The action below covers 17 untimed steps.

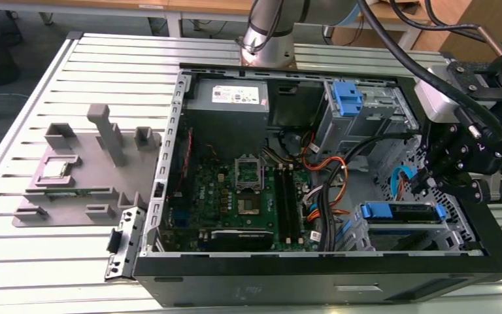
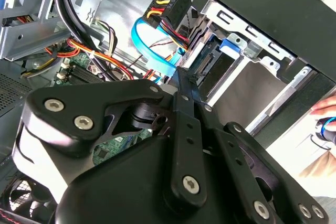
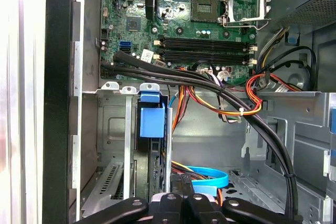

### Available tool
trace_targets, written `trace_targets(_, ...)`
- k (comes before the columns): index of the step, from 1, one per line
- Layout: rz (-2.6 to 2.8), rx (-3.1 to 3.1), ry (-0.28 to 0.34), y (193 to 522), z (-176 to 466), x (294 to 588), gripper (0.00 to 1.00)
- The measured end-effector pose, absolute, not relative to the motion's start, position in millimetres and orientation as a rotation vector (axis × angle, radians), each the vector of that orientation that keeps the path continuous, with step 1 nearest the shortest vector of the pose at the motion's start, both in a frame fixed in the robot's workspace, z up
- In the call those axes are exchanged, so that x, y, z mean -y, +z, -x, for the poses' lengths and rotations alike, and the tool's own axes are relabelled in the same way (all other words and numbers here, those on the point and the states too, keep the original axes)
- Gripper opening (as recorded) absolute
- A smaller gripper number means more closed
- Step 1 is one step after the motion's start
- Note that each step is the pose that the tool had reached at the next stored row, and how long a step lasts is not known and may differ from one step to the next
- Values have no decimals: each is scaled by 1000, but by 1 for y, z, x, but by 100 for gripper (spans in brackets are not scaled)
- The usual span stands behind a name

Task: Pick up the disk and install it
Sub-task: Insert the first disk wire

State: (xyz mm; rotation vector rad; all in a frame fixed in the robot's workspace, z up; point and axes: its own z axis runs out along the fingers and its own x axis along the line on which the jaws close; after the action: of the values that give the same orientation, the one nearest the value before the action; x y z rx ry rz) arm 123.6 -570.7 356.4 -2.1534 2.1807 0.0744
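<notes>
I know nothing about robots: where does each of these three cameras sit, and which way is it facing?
Exterior view: off the arm, looking down into the open computer case; arm and gripper at the exterior view's right.
First wrist view: on the arm, facing the motherboard beyond the drive bay; the gripper's dark links show.
Second wrist view: on the arm, looking past the gripper's body into the case.
Shared: both wrist views show the disk by its blue handle.
</notes>
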Motion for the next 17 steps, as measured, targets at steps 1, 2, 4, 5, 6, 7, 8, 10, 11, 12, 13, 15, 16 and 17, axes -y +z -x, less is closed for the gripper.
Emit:
trace_targets(1,2153,-2181,74,356,-124,571,10)
trace_targets(2,2153,-2181,74,356,-124,571,10)
trace_targets(4,2153,-2181,74,356,-124,571,10)
trace_targets(5,2153,-2181,74,356,-124,571,10)
trace_targets(6,2153,-2181,74,356,-124,571,10)
trace_targets(7,2153,-2181,74,356,-124,571,10)
trace_targets(8,2153,-2181,74,356,-124,571,11)
trace_targets(10,2153,-2181,74,356,-124,571,16)
trace_targets(11,2153,-2181,74,356,-124,571,16)
trace_targets(12,2153,-2181,74,356,-124,571,24)
trace_targets(13,2153,-2181,75,356,-124,571,24)
trace_targets(15,2139,-2195,74,355,-124,571,24)
trace_targets(16,2126,-2207,73,354,-124,571,24)
trace_targets(17,2114,-2218,72,354,-124,571,24)
